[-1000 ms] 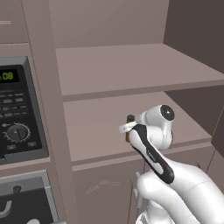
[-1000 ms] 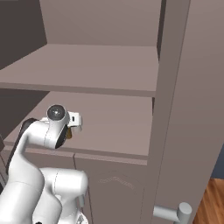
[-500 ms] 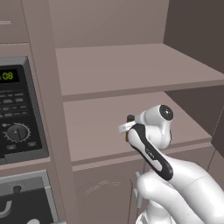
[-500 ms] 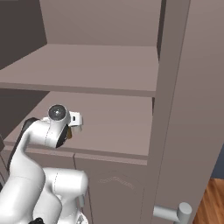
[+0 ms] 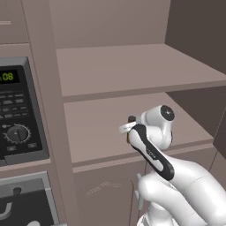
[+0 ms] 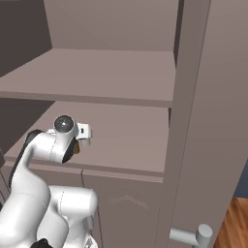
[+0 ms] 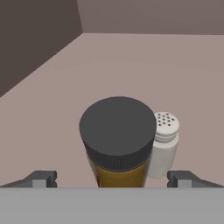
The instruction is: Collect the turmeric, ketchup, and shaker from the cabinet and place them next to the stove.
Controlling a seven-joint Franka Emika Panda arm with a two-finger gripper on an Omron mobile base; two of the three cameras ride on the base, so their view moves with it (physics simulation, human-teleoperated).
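- The cabinet [image 5: 132, 75] is a taupe-brown unit with two open shelves, one above the other, and closed doors [image 6: 126, 213] under the lower shelf.
- The white arm [image 5: 176, 176] reaches over the front edge of the lower shelf [image 6: 126, 140], and the hand is over the front part of this shelf.
- In the hand view, the turmeric [image 7: 118, 140] stands upright on the lower shelf. It has a mustard-brown body and a wide dark cap, and the camera looks down on the cap.
- The shaker [image 7: 164, 144] stands upright just beside the turmeric, on its right side in the hand view. It is pale, shorter than the jar, and has small holes in its rounded top. I cannot tell if the two are touching.
- The fingers [image 7: 43, 179] are spread wide: one dark tip is at the lower left and the other at the lower right of the hand view. The gripper [image 7: 116, 179] has only the turmeric between the tips, with the shaker farther off toward the right tip, but neither tip touches them.
- In the left base view, a small dark piece shows at the gripper [image 5: 130, 128], just in front of the white wrist. It is the dark cap of the turmeric.
- The upper shelf [image 5: 132, 66] shows a bare taupe surface in both base views.
- At the left of the left base view there is a black oven panel [image 5: 17, 119] with a green clock display and a round knob.
- At the lower right of the right base view there is a silver handle [image 6: 191, 236], and a bit of wooden floor [image 6: 237, 227] beside it.
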